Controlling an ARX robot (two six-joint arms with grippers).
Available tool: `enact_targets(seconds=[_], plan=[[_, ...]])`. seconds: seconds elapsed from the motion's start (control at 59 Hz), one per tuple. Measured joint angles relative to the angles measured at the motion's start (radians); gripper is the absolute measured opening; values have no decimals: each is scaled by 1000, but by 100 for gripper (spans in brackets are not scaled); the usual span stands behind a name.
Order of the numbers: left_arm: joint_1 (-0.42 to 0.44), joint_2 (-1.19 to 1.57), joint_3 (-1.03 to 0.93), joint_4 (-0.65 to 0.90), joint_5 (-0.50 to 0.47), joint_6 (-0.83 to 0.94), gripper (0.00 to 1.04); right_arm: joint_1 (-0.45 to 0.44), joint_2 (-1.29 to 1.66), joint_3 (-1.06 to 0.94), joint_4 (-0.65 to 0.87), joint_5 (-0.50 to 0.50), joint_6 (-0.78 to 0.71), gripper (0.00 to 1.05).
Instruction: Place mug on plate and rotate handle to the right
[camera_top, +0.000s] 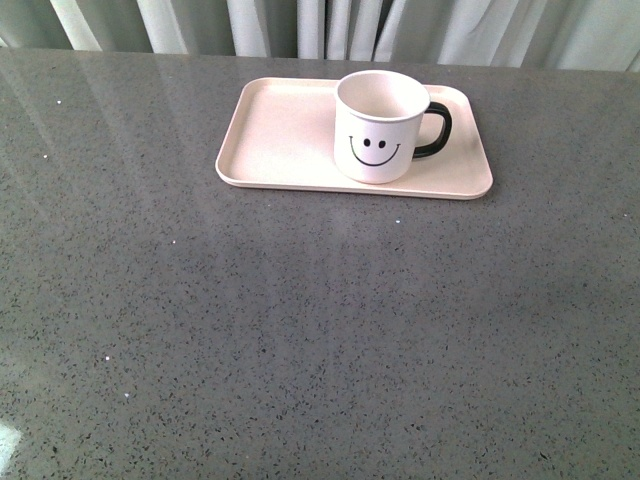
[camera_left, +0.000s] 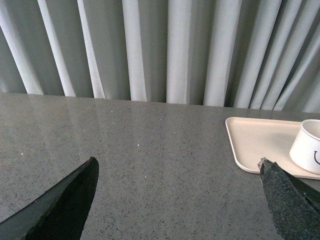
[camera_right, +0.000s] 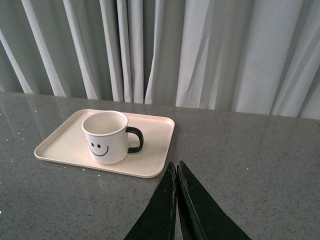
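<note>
No readable text, brand, label or number in any view. Only printed mark: a black smiley face, two small oval eyes over a curved grin, on the side of the white mug (camera_top: 381, 127). Front view: face turned toward the camera, complete. Right wrist view: same face on the mug's near side, complete. Left wrist view: mug cut by the frame edge, only a sliver of the black print shows, not legible as a sign. Pinkish-beige plate (camera_top: 275, 130) under the mug: plain, unmarked. Grey speckled table (camera_top: 300, 330) and curtain (camera_right: 215, 50): no writing.
</note>
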Motion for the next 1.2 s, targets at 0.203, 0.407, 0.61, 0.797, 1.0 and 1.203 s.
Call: enact_targets(seconds=[0.203,0.407,0.61,0.797,1.0,1.203], plan=[[0,0,0,0,0,0,96,0,-103,0,-101,0,0,2],[0,0,0,0,0,0,96,0,-168,0,-166,0,0,2],[0,0,0,0,0,0,96,0,-223,0,-220,0,0,2],[0,0,0,0,0,0,96,0,-343,0,-372,-2,0,2],[0,0,0,0,0,0,96,0,-427,0,-430,0,0,2],[0,0,0,0,0,0,96,0,-428,0,-430,0,0,19]])
